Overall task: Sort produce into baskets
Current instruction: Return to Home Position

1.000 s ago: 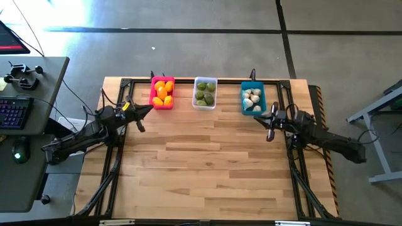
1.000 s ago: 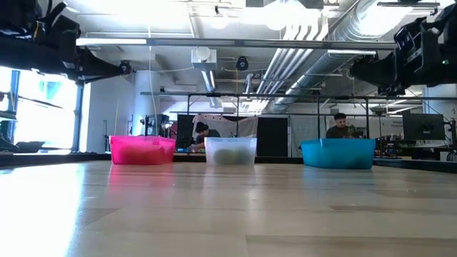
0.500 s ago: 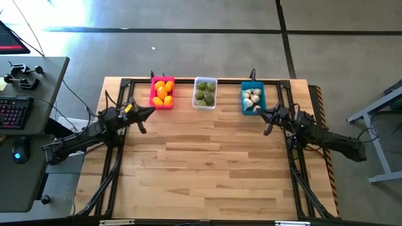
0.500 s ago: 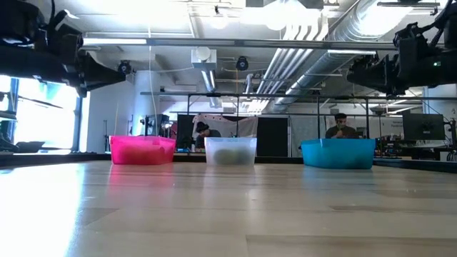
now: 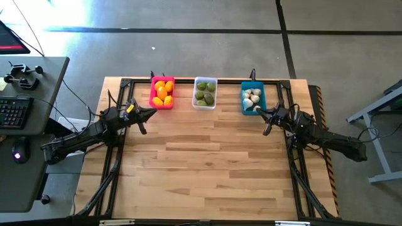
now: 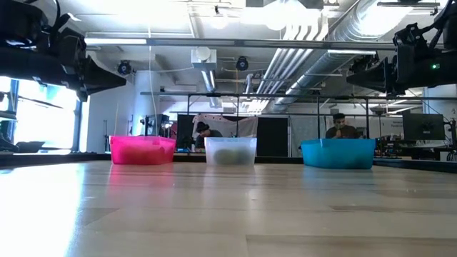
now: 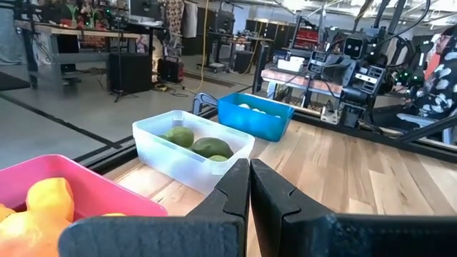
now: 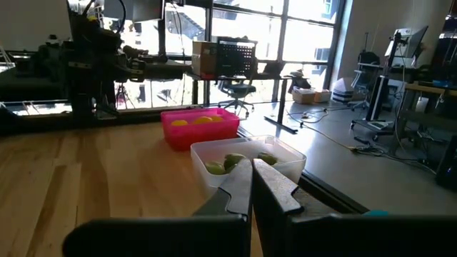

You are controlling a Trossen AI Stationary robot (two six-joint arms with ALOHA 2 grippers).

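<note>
From above, my left tool (image 5: 151, 112) hangs just on the near side of the pink bin (image 5: 152, 95). My right tool (image 5: 259, 111) is close beside the teal bin (image 5: 244, 103). Lemons (image 5: 162, 90) fill the pink one, limes (image 5: 204, 94) the white bin (image 5: 195, 94) between, garlic (image 5: 252, 98) the teal. No piece lies loose on the bench (image 5: 207, 163), so I judge the sorting done.

At bench height, the three bins stand in a far row, with both arms raised well above them.

Each wrist view shows its tool narrowed to nothing, gripping nothing. That suits drawing away without catching a rim.
</note>
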